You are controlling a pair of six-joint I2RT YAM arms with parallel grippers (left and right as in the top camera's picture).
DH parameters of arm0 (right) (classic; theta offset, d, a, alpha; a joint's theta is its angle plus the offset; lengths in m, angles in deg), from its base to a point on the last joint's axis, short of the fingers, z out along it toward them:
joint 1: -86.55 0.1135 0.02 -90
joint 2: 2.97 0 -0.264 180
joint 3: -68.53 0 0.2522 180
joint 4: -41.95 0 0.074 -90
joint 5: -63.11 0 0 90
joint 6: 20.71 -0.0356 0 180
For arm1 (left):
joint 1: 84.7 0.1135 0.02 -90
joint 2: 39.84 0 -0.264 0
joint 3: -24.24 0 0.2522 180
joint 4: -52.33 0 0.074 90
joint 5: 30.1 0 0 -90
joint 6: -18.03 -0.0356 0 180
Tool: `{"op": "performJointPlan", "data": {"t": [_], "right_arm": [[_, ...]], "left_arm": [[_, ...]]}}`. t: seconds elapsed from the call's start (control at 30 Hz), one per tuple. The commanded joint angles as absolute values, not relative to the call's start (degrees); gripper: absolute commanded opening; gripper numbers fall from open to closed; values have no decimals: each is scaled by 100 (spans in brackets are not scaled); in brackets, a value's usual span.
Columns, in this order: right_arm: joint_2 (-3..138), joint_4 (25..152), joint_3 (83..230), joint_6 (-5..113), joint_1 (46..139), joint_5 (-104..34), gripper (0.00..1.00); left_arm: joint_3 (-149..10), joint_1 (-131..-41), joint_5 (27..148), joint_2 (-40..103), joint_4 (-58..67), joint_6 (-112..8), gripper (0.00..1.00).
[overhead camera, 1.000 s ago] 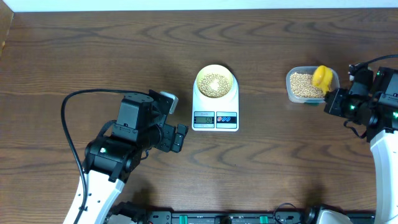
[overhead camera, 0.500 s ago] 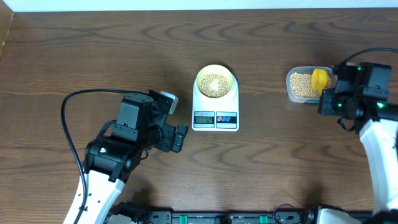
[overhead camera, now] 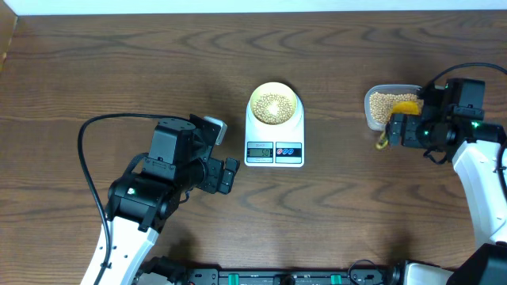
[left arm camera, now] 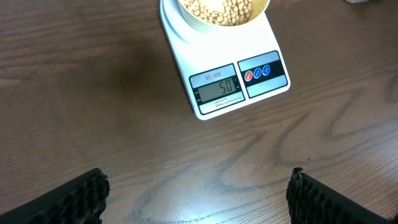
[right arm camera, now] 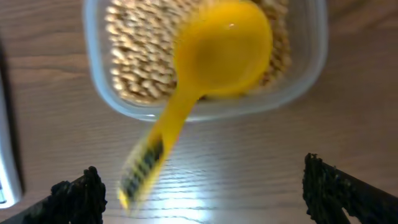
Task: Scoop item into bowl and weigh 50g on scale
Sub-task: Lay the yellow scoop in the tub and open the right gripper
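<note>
The pale-yellow bowl (overhead camera: 275, 105) (left arm camera: 224, 9), filled with tan beans (overhead camera: 275, 107), rests on the white scale (overhead camera: 274, 150) (left arm camera: 186, 46), whose display (left arm camera: 216, 90) reads 50. More beans (right arm camera: 134, 59) lie in a clear container (overhead camera: 374, 101) (right arm camera: 205, 112). A yellow scoop (overhead camera: 404, 105) (right arm camera: 227, 53) lies loose and blurred, head over the container and handle (right arm camera: 142, 171) out over its near rim. My right gripper (overhead camera: 394, 131) (right arm camera: 208, 199) stands open just short of it, and neither finger touches it. My left gripper (overhead camera: 230, 176) (left arm camera: 199, 202) is open and empty left of the scale.
Dark wooden tabletop (overhead camera: 341, 214) all around. A black cable (overhead camera: 87, 134) loops beside the left arm. The table's back edge runs along the top of the overhead view.
My right gripper has opened and let go of the yellow scoop, which has dropped head-first onto the container. The right arm moved down at the container. Left arm unmoved.
</note>
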State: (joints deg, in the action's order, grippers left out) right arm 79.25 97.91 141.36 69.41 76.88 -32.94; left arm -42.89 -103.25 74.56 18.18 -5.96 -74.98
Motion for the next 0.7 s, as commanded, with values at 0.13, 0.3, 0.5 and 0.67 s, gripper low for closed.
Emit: {"op": "performJointPlan", "data": {"t": [0.13,0.3,0.5,0.67], "right_arm": [[7249,10121,14169,6458,7723,-2245,99],[6694,10516,14169,6031,7725,-2264,99],[5638,10940,14169,5594,7753,-2959,99],[4602,11465,14169,5492,7981,-3635,99]], "left_arm": [[-4297,-10338,7397,1813,-587,-7509,94],[-4297,-10338,7397,1813,-587,-7509,93],[-4297,-10338,7397,1813,-587,-7509,94],[-4297,-10338,7397,1813,-587,-7509,94]]}}
